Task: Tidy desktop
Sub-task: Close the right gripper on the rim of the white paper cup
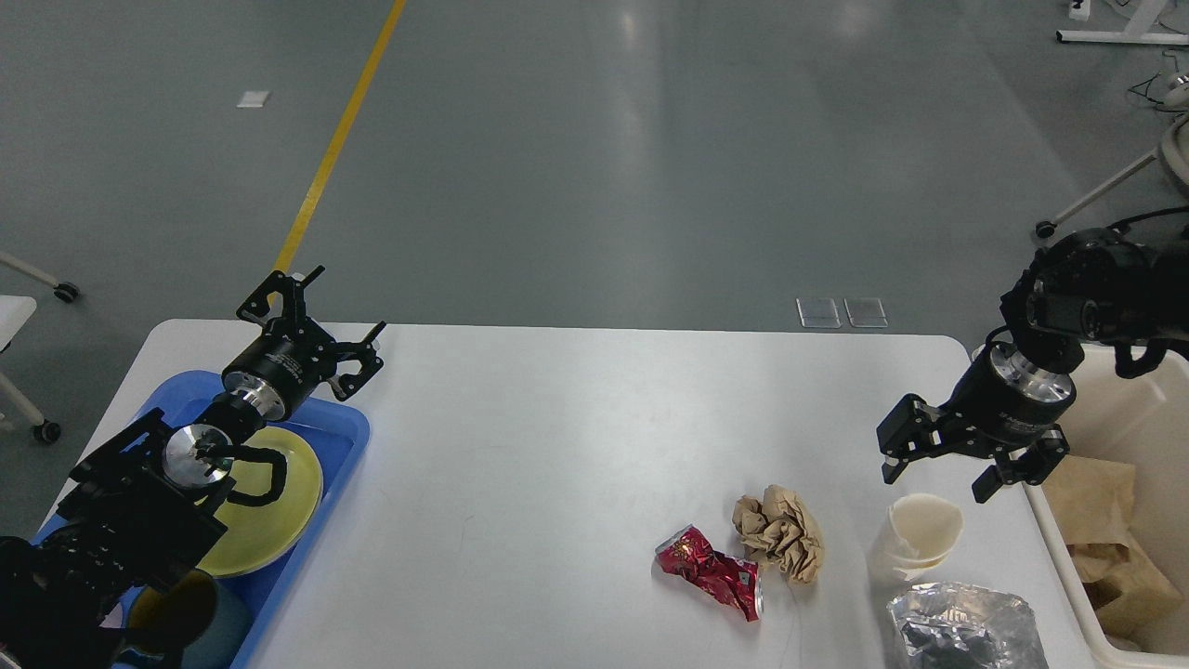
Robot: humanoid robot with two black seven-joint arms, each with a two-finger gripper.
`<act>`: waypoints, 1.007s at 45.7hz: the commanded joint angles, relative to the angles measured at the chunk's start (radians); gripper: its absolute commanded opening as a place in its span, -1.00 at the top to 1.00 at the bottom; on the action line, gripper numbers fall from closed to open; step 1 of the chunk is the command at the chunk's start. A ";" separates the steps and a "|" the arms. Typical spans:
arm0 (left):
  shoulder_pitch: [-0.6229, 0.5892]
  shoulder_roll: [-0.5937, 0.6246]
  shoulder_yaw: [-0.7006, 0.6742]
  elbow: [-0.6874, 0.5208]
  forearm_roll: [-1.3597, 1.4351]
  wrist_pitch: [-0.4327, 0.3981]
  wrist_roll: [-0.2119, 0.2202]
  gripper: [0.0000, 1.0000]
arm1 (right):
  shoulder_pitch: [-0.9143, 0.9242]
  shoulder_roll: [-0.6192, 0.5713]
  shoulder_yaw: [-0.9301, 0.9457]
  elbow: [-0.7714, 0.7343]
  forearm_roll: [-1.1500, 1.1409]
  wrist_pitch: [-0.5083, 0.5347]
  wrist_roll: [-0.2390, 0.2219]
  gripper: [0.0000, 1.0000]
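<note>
- The tabletop (557,446), the thing to be tidied, fills the lower middle of the frame, white and bare across its centre, with litter gathered at its lower right.
- The right hand (961,465) is held wide open and empty, its two fingers spread and pointing down just above and beside the cup (915,539); this stance is judged to be a set-up for a grasp of the cup, the nearest piece of litter.
- The left hand (311,321) is likewise open with nothing in it, raised over the far corner of the tray (353,437) at the left of the frame, well apart from the litter (parked out of the way, it would seem).
- A plate (279,520) and a mug (190,627) lie in the tray, which suggests that dishes are sorted there.
- The bin (1040,520) stands against the right edge of the tabletop with brown paper already in it, so rubbish is judged to be meant for it.
- A paper ball (780,531) touches a crushed can (711,567); a foil wrapper (966,632) lies just below the cup.
- No writing can be read: the print on the can is too crumpled and small, and no label is visible on tray, bin or cup.
</note>
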 commanded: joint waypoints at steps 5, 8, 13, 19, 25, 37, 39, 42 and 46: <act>0.000 0.000 0.000 0.000 0.000 0.000 0.000 -0.93 | -0.029 -0.052 0.000 0.000 0.000 -0.008 0.000 -0.95; 0.000 0.000 0.000 0.000 0.000 0.000 0.000 -0.93 | -0.046 -0.061 -0.001 -0.002 0.000 -0.009 0.000 -0.94; 0.000 0.000 0.000 0.000 0.000 0.000 0.000 -0.93 | -0.068 -0.069 0.000 -0.002 0.002 -0.017 0.000 -0.94; 0.000 0.000 0.000 0.000 0.000 0.000 0.000 -0.93 | -0.095 -0.081 0.005 -0.002 0.005 -0.039 0.000 -0.93; 0.000 0.000 0.000 0.000 0.000 0.000 0.000 -0.93 | -0.123 -0.090 0.017 -0.004 0.005 -0.069 0.000 -0.93; 0.000 0.000 0.000 0.000 0.000 0.000 0.000 -0.93 | -0.192 -0.089 0.029 -0.022 0.055 -0.143 0.000 -0.93; 0.000 0.000 0.000 0.000 0.000 0.000 0.000 -0.93 | -0.201 -0.089 0.037 -0.026 0.057 -0.157 0.000 -0.93; 0.000 0.002 0.000 0.000 0.000 0.000 0.000 -0.93 | -0.223 -0.089 0.052 -0.043 0.074 -0.178 0.000 -0.93; 0.000 0.000 0.000 0.000 0.000 0.000 0.000 -0.93 | -0.249 -0.089 0.064 -0.050 0.092 -0.200 0.000 -0.93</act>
